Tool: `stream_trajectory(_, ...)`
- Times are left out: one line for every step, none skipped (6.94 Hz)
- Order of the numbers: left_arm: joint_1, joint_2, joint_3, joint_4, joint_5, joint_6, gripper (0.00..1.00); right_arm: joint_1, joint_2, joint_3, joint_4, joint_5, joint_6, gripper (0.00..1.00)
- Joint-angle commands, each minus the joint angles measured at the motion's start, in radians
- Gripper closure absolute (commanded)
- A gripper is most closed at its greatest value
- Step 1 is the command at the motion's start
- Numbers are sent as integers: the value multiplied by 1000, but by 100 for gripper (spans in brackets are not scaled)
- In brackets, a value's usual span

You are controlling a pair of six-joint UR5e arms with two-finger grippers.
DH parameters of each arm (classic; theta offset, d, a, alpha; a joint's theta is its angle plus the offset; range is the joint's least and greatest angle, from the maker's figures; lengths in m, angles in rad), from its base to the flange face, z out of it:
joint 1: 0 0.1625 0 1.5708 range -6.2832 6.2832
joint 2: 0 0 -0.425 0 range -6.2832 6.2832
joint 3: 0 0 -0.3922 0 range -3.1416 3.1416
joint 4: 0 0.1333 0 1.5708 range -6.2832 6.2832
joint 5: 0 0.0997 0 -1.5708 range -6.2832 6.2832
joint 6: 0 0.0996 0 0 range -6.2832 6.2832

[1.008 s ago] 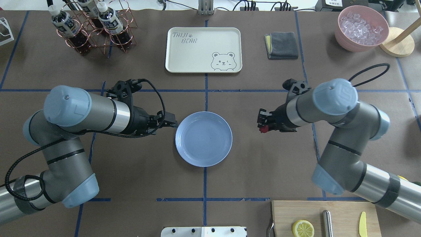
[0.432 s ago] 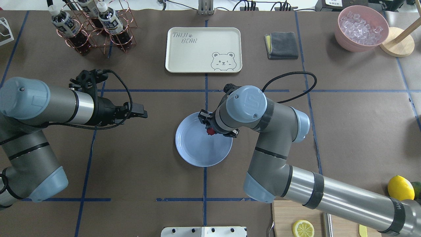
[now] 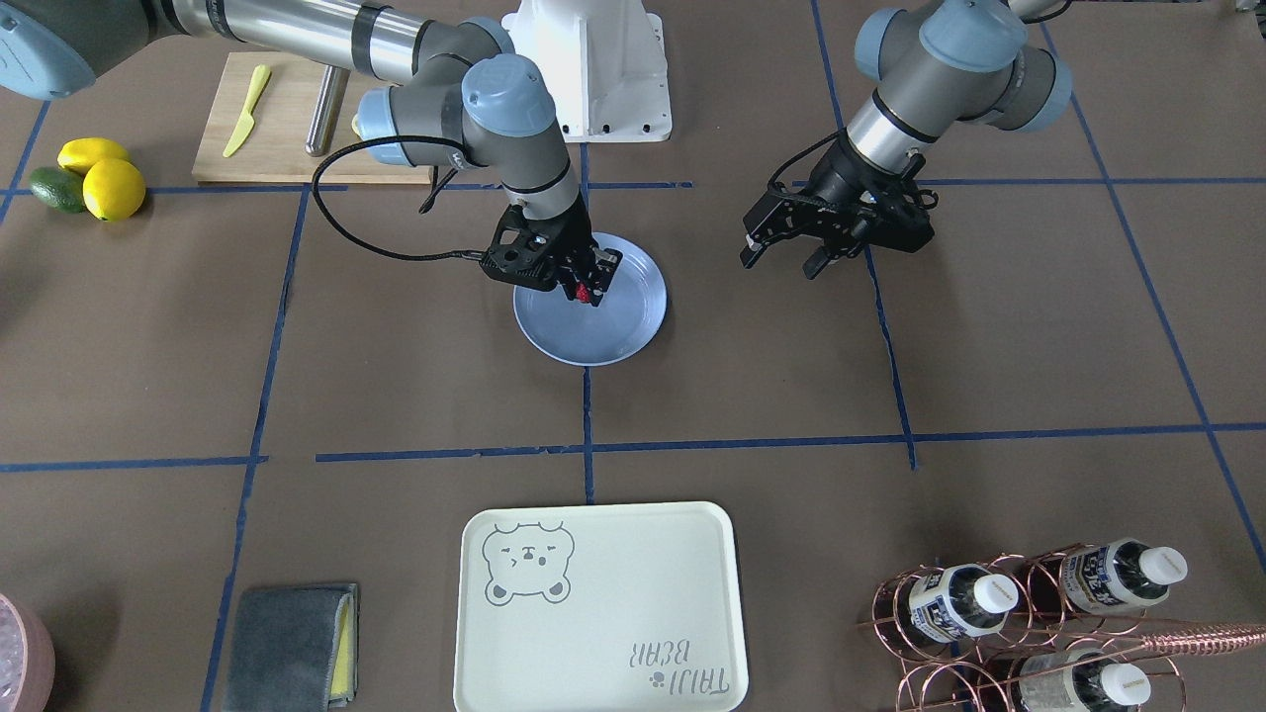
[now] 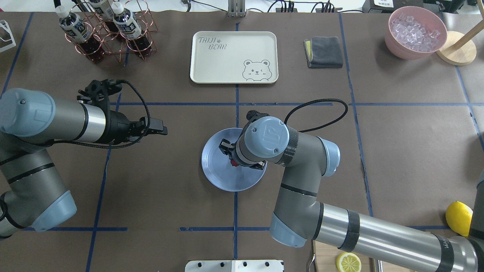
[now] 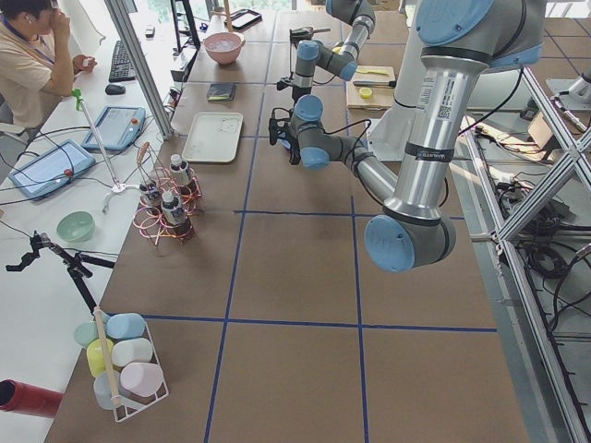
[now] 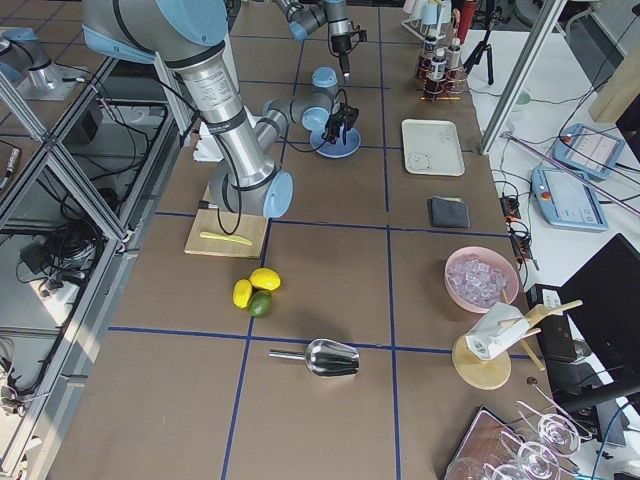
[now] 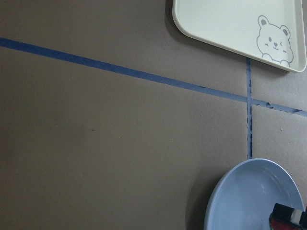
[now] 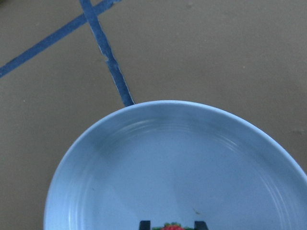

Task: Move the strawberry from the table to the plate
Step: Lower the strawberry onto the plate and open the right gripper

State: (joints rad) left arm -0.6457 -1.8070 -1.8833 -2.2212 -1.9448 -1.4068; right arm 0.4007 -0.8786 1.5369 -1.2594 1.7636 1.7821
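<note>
The light-blue plate lies at the middle of the brown-paper table. My right gripper hangs low over the plate's centre, shut on the small red strawberry. The front view shows the strawberry between the fingertips just above the plate. In the right wrist view the strawberry peeks in at the bottom edge over the plate. My left gripper is open and empty, well to the left of the plate; in the front view this left gripper has its fingers spread.
At the back stand a cream bear tray, a copper rack of bottles, a grey cloth and a pink bowl of ice. A lemon and a half lemon on a board lie at the front right.
My right arm swung left with the strawberry, from right of the plate to over its centre. My left gripper drew back to the left, away from the plate's rim.
</note>
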Motion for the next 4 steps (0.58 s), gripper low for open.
stream_trajectory(0,2,1,0,1,0,1,-5,1,-6,-6,-4,61,96)
stream_trajectory(0,2,0,0,3,-1,1,-5,6,-9,-3,-7,75,1)
stream_trajectory(0,2,1,0,3,-1,1,-5,18,-15,-5,-16,79,0)
stream_trajectory(0,2,4,0,3,-1,1,-5,20,-15,-3,-16,76,0)
